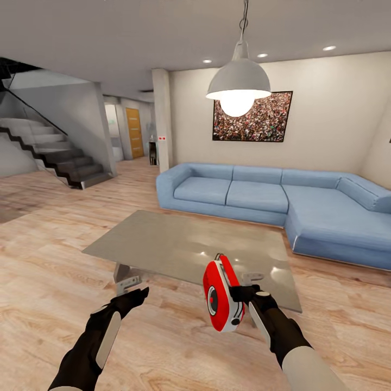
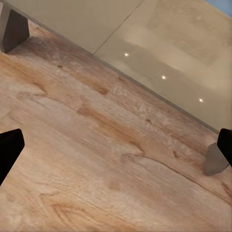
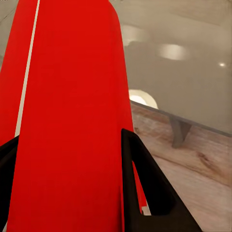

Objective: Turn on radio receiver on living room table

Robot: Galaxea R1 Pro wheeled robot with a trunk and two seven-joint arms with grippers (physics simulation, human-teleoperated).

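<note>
The red radio receiver (image 1: 220,296) with white trim and a round dial is held up on its side over the table's near edge, my right gripper (image 1: 240,295) shut on it. In the right wrist view its red body (image 3: 67,121) stands between the black fingers (image 3: 145,188). The low glossy grey table (image 1: 179,244) lies just ahead, and its top (image 2: 159,48) and its top (image 3: 183,77) appear in both wrist views. My left gripper (image 1: 136,296) hangs open over the wood floor near the table's front left leg (image 1: 126,279), with nothing between its fingertips (image 2: 9,150).
A blue L-shaped sofa (image 1: 271,198) runs behind and right of the table. A grey pendant lamp (image 1: 238,81) hangs over it, with a crowd picture (image 1: 260,119) on the beige wall. Stairs (image 1: 60,157) and a pillar (image 1: 162,119) stand at the back left.
</note>
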